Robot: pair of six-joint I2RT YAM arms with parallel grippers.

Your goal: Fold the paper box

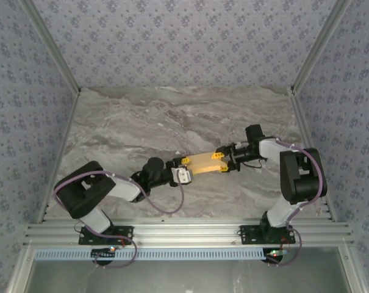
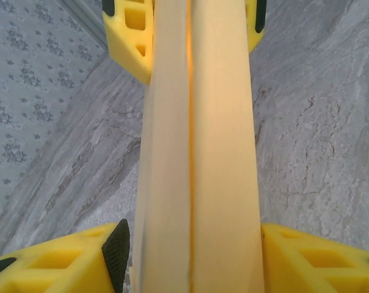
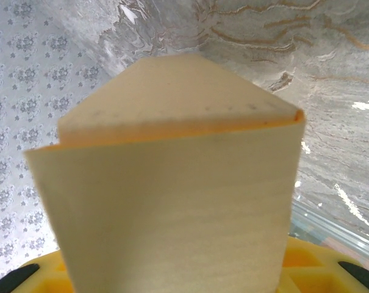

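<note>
marble table (image 1: 141,122), one paper box (image 1: 202,163), ends clamped by two: left gripper (image 1: 187,165), right gripper (image 1: 221,162).

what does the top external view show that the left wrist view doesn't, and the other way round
Top external, not left wrist: the whole left arm and right arm, bolted to the aluminium rail, with the paper box bridging left gripper and right gripper.
Left wrist, not top external: a lengthwise seam glowing orange down the box, and a black pad at its edge.
Both: the box held at each end between yellow fingers, the marble table and the patterned wall.
</note>
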